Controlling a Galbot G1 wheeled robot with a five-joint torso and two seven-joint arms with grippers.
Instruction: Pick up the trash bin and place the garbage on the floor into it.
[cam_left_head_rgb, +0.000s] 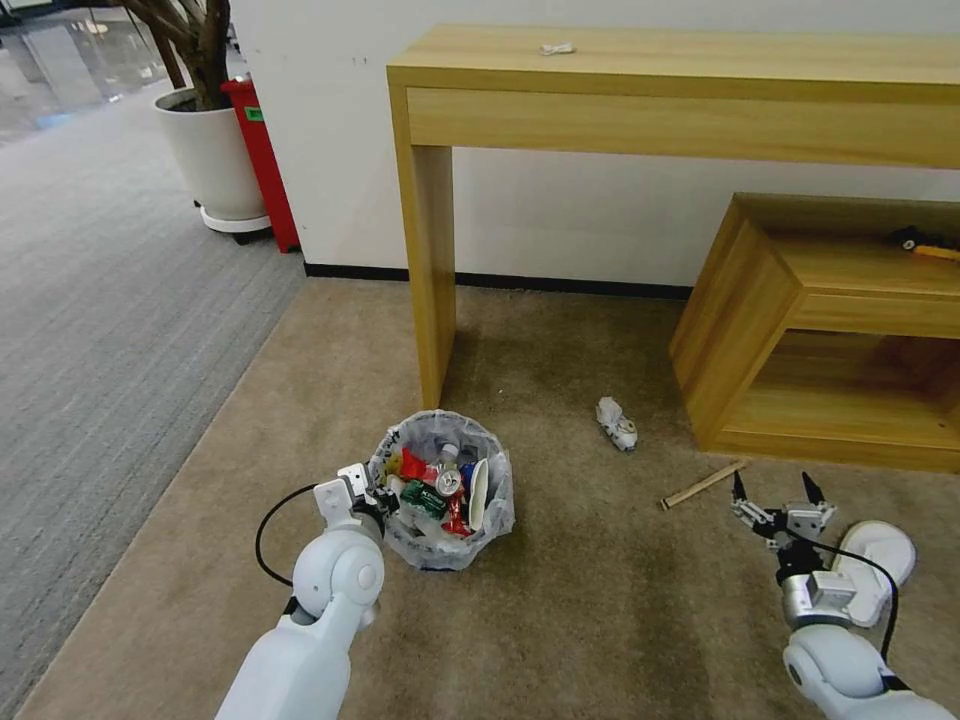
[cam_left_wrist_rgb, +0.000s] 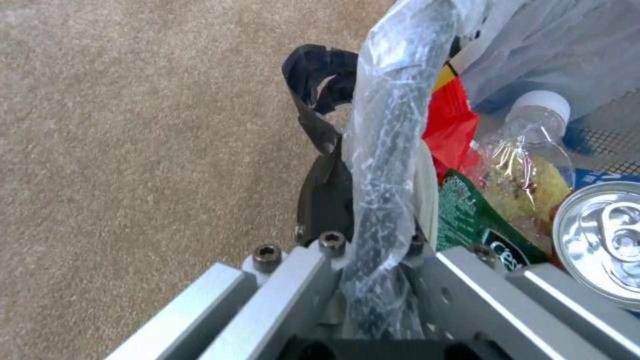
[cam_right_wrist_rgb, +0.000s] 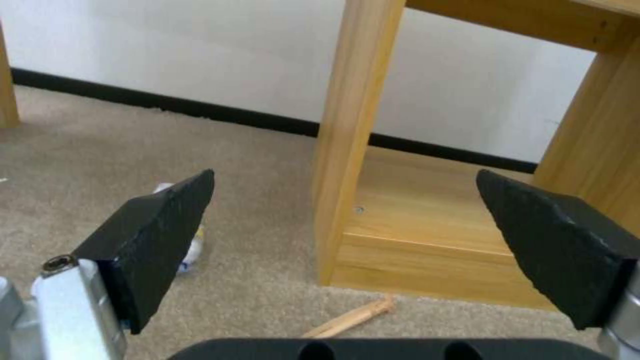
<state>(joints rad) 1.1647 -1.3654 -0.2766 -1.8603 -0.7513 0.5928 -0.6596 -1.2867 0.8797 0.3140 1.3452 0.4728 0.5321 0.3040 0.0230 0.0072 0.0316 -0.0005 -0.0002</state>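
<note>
The trash bin (cam_left_head_rgb: 400, 535), lined with crinkled clear plastic, sits on the beige floor (cam_left_head_rgb: 600, 610) by the desk leg. It holds a red wrapper (cam_left_wrist_rgb: 453, 117), a can (cam_left_wrist_rgb: 603, 240), a small bottle (cam_left_wrist_rgb: 540, 125) and a green packet (cam_left_wrist_rgb: 467, 215). My left gripper (cam_left_head_rgb: 368, 497) is shut on the bin's left rim (cam_left_wrist_rgb: 387, 150), one dark finger (cam_left_wrist_rgb: 323, 192) outside the bag. My right gripper (cam_left_head_rgb: 772, 490) hangs open well above the carpet, its pads (cam_right_wrist_rgb: 160, 235) wide apart. A wooden stick (cam_left_head_rgb: 703, 484) lies just ahead of it, a crumpled blue-white packet (cam_left_head_rgb: 617, 423) farther off. A white slipper (cam_left_head_rgb: 880, 560) lies beside the right forearm.
A tall wooden desk (cam_left_head_rgb: 680, 90) stands over the bin, its leg (cam_left_head_rgb: 430, 270) right behind it. A low wooden shelf unit (cam_left_head_rgb: 830, 330) is at the right, close to the right gripper. Grey striped carpet (cam_left_head_rgb: 110, 300), a white plant pot (cam_left_head_rgb: 212, 155) and a red bin (cam_left_head_rgb: 262, 165) lie left.
</note>
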